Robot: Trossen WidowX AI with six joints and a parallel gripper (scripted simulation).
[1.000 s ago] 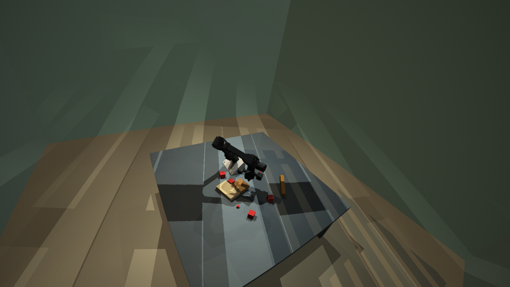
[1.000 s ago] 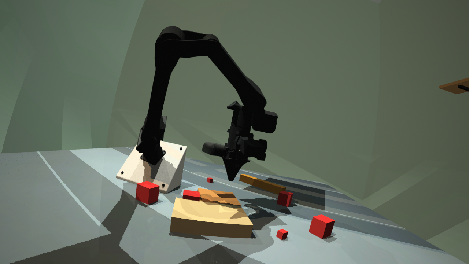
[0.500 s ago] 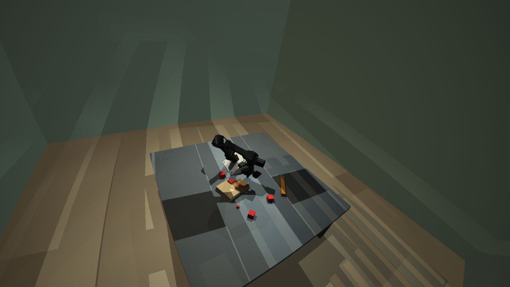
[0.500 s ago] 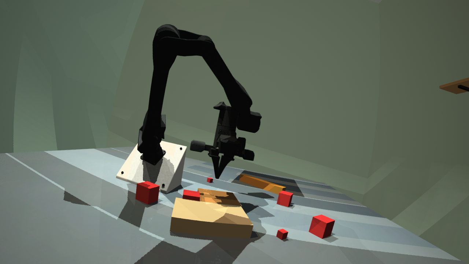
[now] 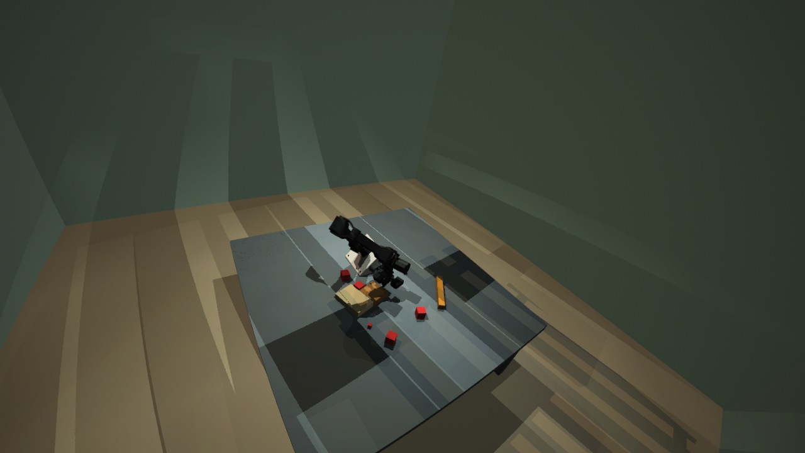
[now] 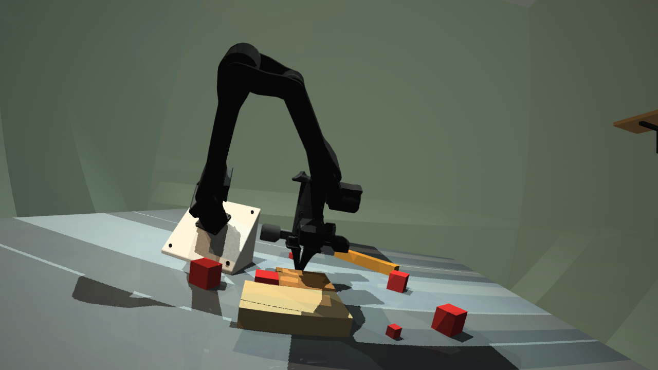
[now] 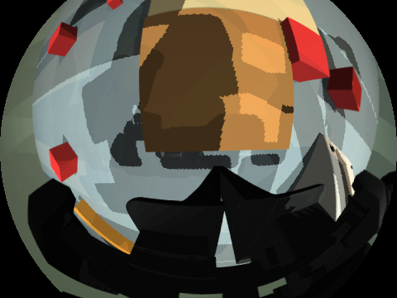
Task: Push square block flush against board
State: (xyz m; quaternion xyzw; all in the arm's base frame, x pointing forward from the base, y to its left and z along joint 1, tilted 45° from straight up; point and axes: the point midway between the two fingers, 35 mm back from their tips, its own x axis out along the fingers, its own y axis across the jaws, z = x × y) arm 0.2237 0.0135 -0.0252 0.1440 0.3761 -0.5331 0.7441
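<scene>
The orange-brown square block (image 5: 371, 288) (image 6: 294, 280) (image 7: 186, 83) lies flat with one side along the long side of the pale yellow board (image 5: 352, 296) (image 6: 276, 296) (image 7: 248, 5). They look to be touching; a thin gap cannot be ruled out. At the end away from the robot's base their edges look about even; at the other end the board reaches past the block. My gripper (image 6: 299, 269) (image 7: 217, 170) is shut and empty. Its tips are at the block's side away from the board, with a small gap in the wrist view; their height is hard to tell.
A flat red block (image 5: 359, 285) (image 6: 267, 277) (image 7: 308, 50) lies beside the square block's base-side end and the board. Red cubes (image 5: 421, 313) (image 6: 205, 273) (image 7: 345, 88) stand around, and an orange bar (image 5: 440, 292) (image 6: 368, 263) (image 7: 103, 228) lies farther off. The white base wedge (image 6: 245, 234) is nearby.
</scene>
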